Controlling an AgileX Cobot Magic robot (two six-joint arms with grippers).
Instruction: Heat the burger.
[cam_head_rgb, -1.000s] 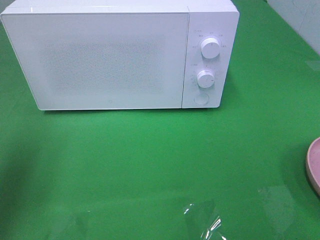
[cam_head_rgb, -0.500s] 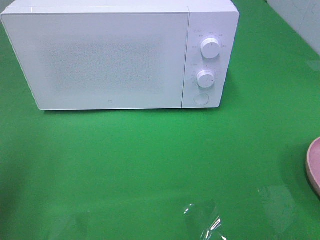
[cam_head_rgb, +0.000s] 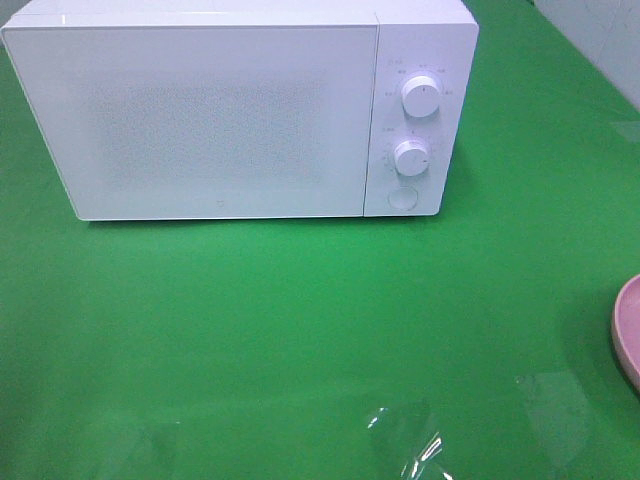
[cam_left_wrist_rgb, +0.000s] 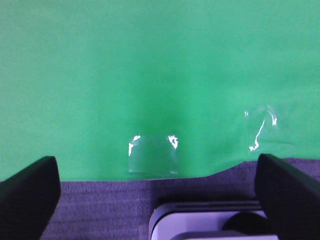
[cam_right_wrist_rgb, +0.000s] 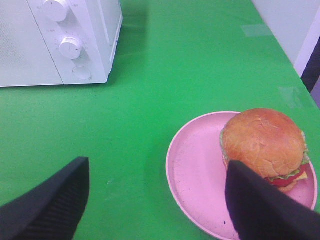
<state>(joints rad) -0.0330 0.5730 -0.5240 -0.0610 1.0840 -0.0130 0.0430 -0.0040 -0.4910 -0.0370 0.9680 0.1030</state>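
Left gripper (cam_left_wrist_rgb: 156, 195): fingers wide apart, empty, over bare green cloth at table edge; no burger ahead of it.

Right gripper (cam_right_wrist_rgb: 156, 200): fingers spread, empty. Burger (cam_right_wrist_rgb: 263, 145) lies just ahead, offset toward its right finger, sitting on pink plate (cam_right_wrist_rgb: 195, 165). Burger round, no long axis. Right arm clearly nearer.

Microwave (cam_head_rgb: 235, 110) far ahead of right gripper, door shut.

Count: one burger, one plate, one microwave, two dials (cam_head_rgb: 421, 96).

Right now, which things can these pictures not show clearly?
- Burger: absent from the high view; in the right wrist view a gripper finger covers its near side.
- Pink plate: cut by the high view's right edge.
- Microwave: door shut, inside hidden; dial markings too small.
- Both arms: outside the high view.
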